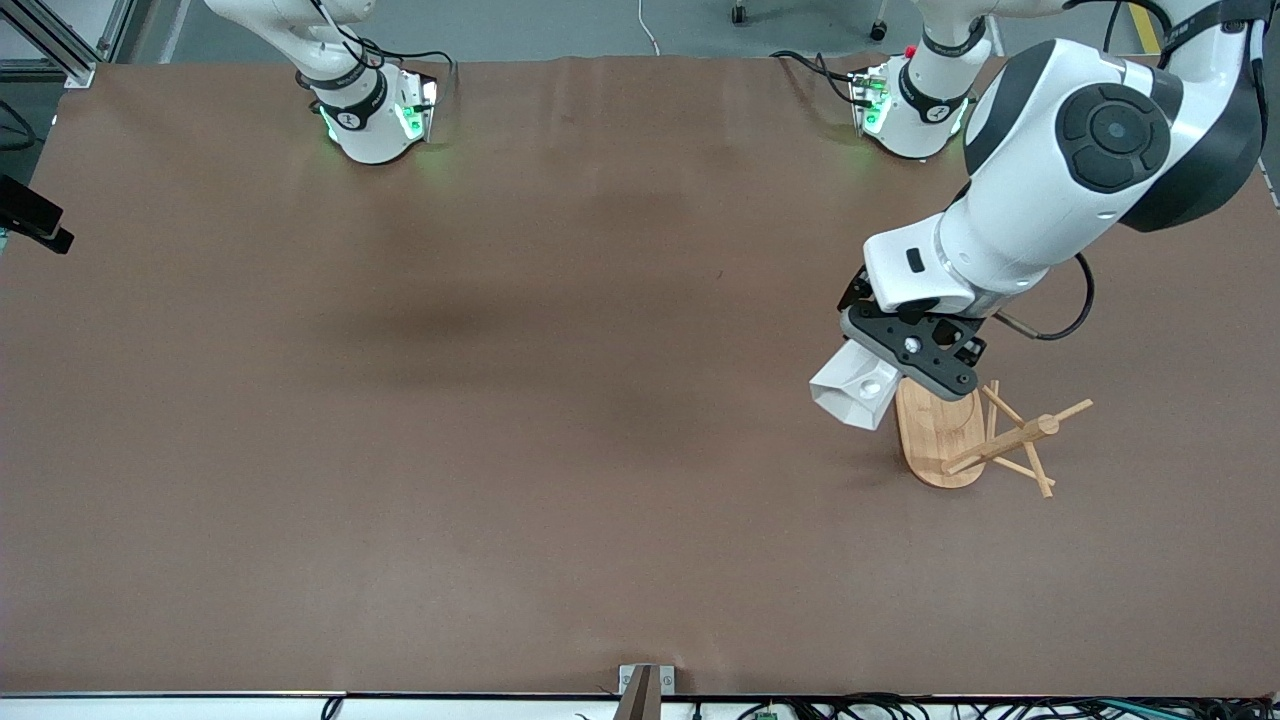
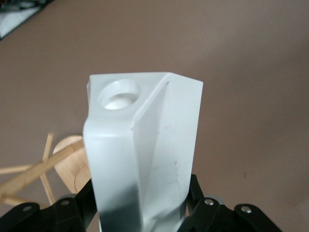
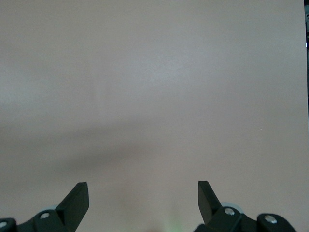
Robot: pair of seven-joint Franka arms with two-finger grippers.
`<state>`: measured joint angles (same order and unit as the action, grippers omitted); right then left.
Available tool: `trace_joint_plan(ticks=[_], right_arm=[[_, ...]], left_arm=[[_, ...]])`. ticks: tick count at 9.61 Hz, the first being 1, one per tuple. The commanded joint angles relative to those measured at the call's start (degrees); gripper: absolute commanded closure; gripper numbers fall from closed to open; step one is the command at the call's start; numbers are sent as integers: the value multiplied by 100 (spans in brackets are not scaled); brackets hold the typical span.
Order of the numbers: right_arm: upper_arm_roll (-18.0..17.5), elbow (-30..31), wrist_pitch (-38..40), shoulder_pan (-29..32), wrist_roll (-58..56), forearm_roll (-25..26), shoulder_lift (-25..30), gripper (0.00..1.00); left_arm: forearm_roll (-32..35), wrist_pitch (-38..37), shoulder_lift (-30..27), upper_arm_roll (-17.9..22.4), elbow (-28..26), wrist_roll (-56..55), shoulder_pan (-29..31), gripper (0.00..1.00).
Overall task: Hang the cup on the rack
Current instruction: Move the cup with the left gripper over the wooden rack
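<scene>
The white faceted cup (image 1: 853, 392) is held in my left gripper (image 1: 885, 372), whose jaws are shut on its body. It hangs tilted well above the table, over the rack's base at the end toward the right arm. The left wrist view shows the cup (image 2: 145, 140) filling the middle, its handle hole turned up, between my left gripper's (image 2: 142, 210) black fingers (image 2: 84, 203). The bamboo rack (image 1: 965, 440) has an oval base, a post and thin pegs (image 1: 1040, 430); it also shows in the left wrist view (image 2: 65, 162). My right gripper (image 3: 143, 193) is open and empty over bare table.
The brown table (image 1: 500, 400) stretches wide toward the right arm's end. Both arm bases (image 1: 370, 120) stand along the top edge. A small metal bracket (image 1: 645, 685) sits at the table's front edge.
</scene>
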<state>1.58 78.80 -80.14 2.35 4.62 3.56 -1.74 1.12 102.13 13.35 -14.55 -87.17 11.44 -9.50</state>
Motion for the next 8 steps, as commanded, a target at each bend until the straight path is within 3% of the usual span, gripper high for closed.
trace_joint_plan(ticks=[1, 3, 4, 8], right_arm=[[97, 48, -107, -59, 136, -206, -36, 0], [97, 38, -272, -77, 66, -276, -72, 0], [97, 117, -579, -59, 83, -381, -72, 0], [115, 100, -450, -41, 48, -391, -54, 0]], left_arm=[[-320, 324, -674, 592, -1247, -133, -272, 92], [-980, 973, -1131, 953, -2160, -11, -316, 92], [-982, 1167, -1202, 963, -2382, -2, -316, 92], [-982, 2449, -1334, 998, -3471, 725, -80, 92]])
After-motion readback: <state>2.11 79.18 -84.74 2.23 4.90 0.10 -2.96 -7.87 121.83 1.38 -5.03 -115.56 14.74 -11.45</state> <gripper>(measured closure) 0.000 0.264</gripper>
